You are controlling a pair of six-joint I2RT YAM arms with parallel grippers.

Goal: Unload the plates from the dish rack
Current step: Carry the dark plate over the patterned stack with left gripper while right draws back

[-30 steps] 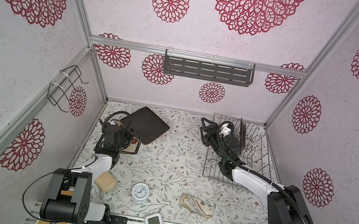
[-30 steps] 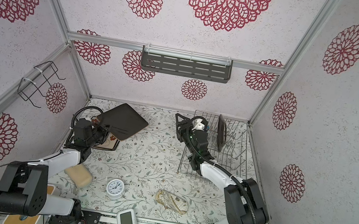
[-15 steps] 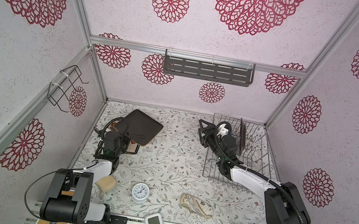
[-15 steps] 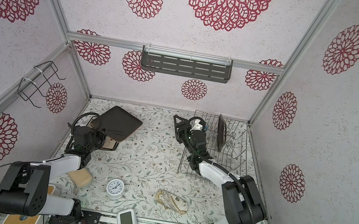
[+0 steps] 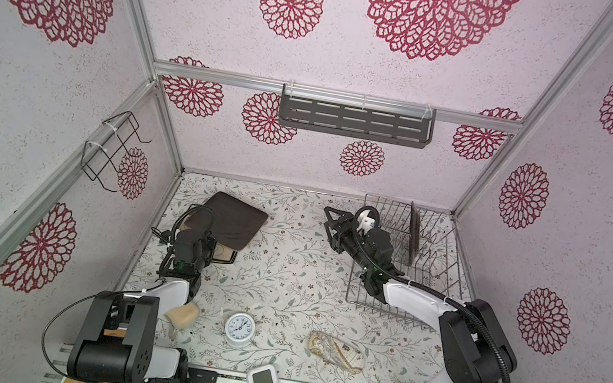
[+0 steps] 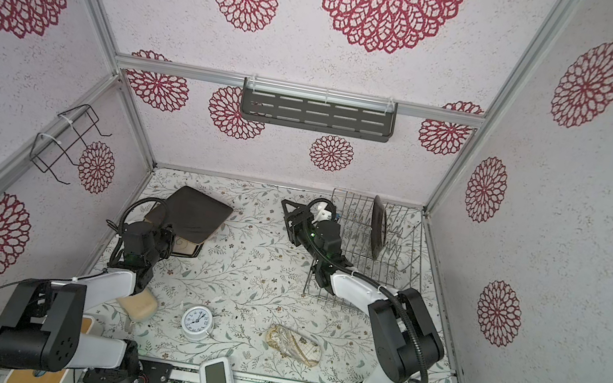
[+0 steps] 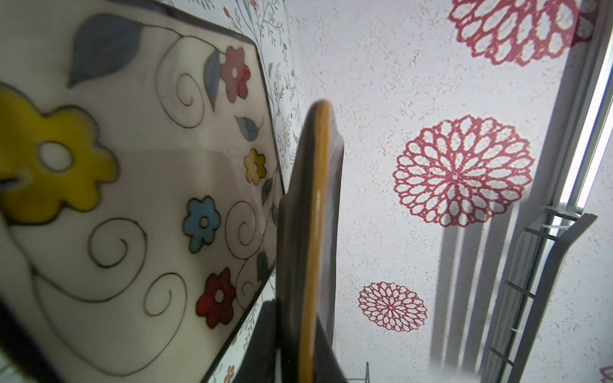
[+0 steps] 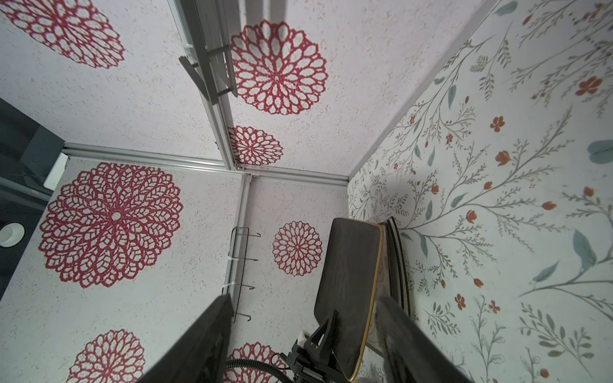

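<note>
1. My left end effector (image 5: pixel 208 232) is pinched on the near-left edge of a dark brown square plate (image 5: pixel 235 216), holding it tilted at the counter's far left.
2. That plate hangs over the flower-painted rectangular plate (image 7: pixel 132 199), which lies on the counter (image 5: pixel 281 281) just beneath it.
3. My right end effector (image 5: pixel 332 226) is spread and empty, just left of the dish rack (image 5: pixel 438 273).
4. One upright dark plate (image 5: pixel 412 235) stands in the rack's far part, to the right of my right end effector.

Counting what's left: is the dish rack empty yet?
Not empty: one dark plate stands upright among the tines of the dish rack.
</note>
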